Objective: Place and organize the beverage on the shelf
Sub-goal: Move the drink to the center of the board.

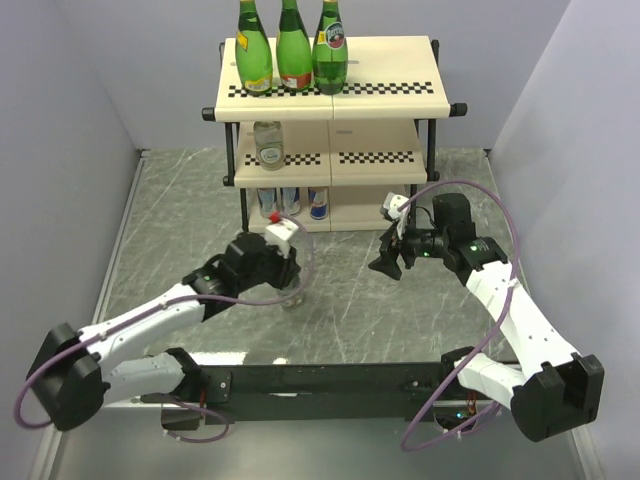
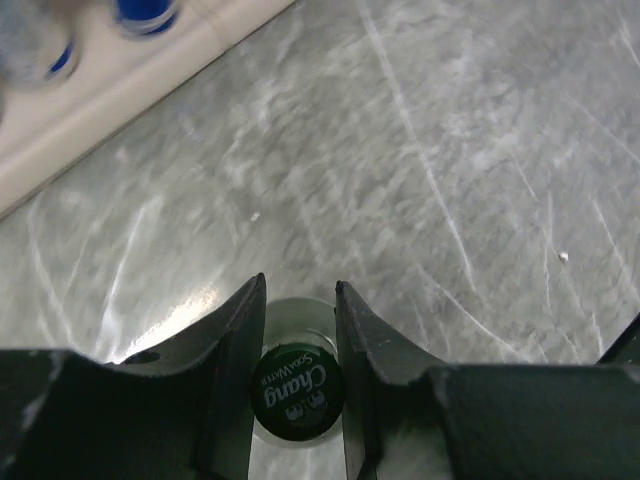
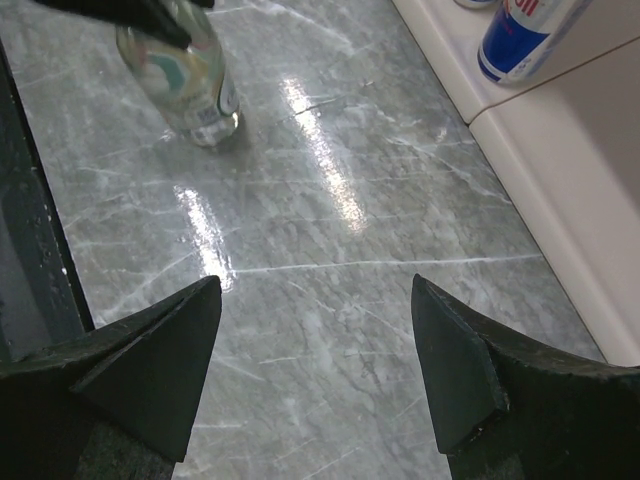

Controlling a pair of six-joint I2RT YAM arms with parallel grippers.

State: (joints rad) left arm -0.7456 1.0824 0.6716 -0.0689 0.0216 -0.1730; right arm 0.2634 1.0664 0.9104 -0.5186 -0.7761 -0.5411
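Top external: shelf (image 1: 400, 70) on grey marbled tabletop (image 1: 350, 295), pale walls (image 1: 60, 100) around.

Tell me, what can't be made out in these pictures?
- Top view: the black left gripper covers most of the clear glass bottle.
- Top view: three green glass bottles lose their necks at the upper edge.
- Left wrist view: blue cans on the cream shelf are blurred.
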